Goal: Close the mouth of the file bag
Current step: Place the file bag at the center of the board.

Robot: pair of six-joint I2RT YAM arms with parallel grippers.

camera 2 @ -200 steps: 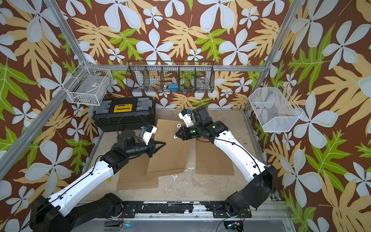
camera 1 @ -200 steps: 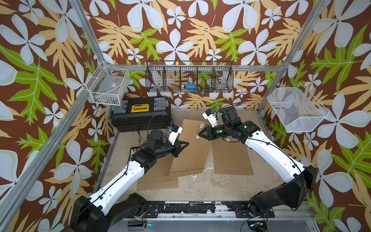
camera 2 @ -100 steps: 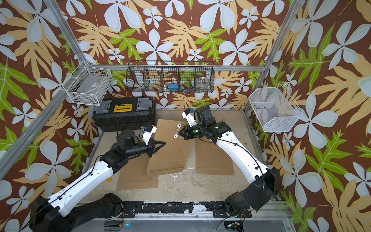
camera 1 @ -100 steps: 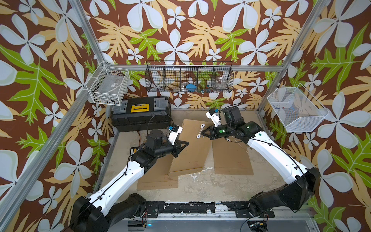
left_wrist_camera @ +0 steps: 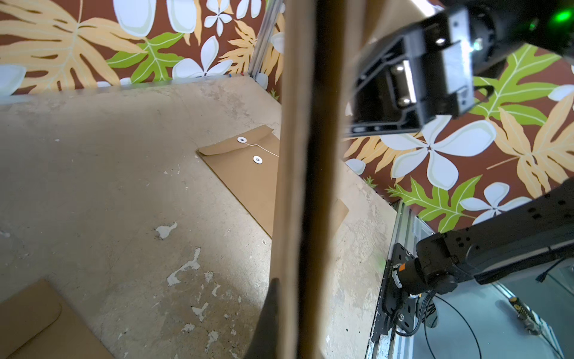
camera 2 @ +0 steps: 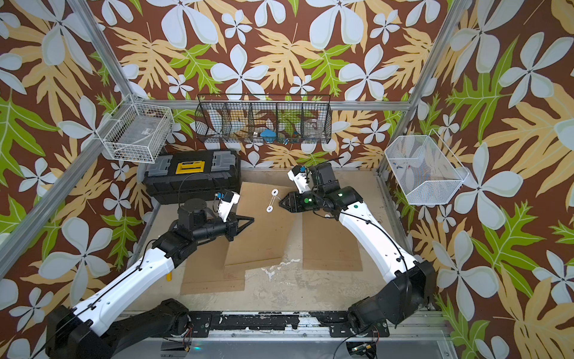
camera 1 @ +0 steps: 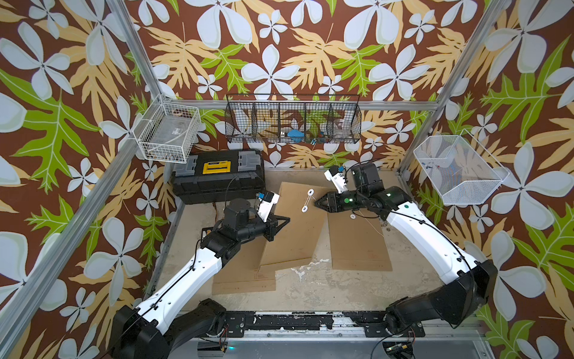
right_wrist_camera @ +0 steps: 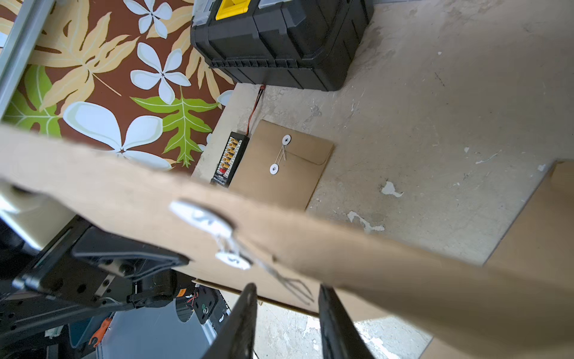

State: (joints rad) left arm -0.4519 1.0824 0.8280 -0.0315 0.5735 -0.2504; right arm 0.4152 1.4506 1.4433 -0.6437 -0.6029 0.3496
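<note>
Top views: three file bags [camera 1: 292, 236], three baskets [camera 1: 292, 121], one toolbox [camera 1: 217, 177].

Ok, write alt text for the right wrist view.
A blurred brown file bag crosses the frame close up, string between its two white discs, the right gripper open next to it. Behind, a second bag lies flat on the table near a black toolbox.

Right gripper [camera 1: 316, 203] pulled back toward 3 o'clock, away from the white discs [camera 1: 310, 192] on the bag [camera 1: 295, 230], its jaws opened up, a gap now between its fingers [right_wrist_camera: 245, 320].
</note>
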